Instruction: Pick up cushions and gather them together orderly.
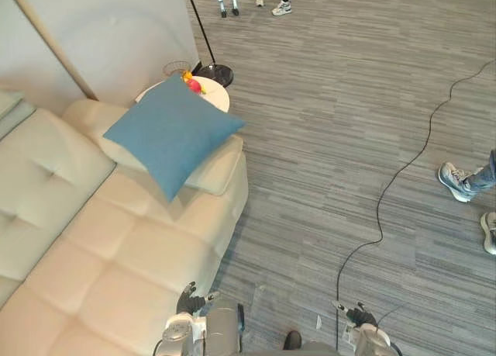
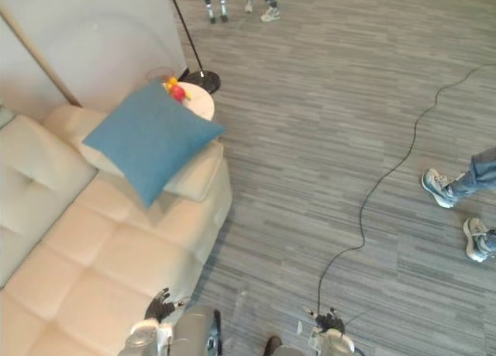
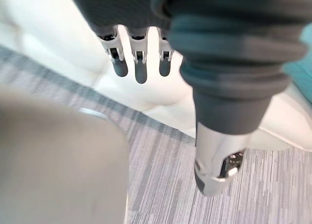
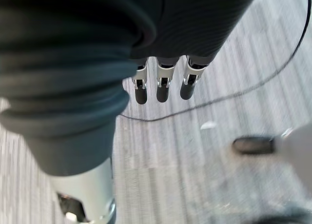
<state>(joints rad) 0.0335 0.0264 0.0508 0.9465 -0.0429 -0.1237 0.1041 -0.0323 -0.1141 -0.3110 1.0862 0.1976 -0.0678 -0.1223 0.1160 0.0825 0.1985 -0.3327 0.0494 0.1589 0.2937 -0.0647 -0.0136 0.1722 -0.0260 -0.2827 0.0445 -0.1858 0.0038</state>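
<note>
the cream tufted leather sofa (image 1: 116, 247) carries the square blue fabric cushion (image 1: 172, 131), tilted on its far armrest with one corner pointing down at the seat. the left hand (image 1: 191, 300) hangs by the sofa's near end and is the nearer one, with the cushion well ahead of it. the right hand (image 1: 358, 316) hangs farther from the sofa. both have relaxed fingers and hold nothing.

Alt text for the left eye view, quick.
A blue cushion lies on the arm of a cream sofa, with a round table behind it. The left robot hand and right robot hand hang open and empty at the bottom edge.
</note>
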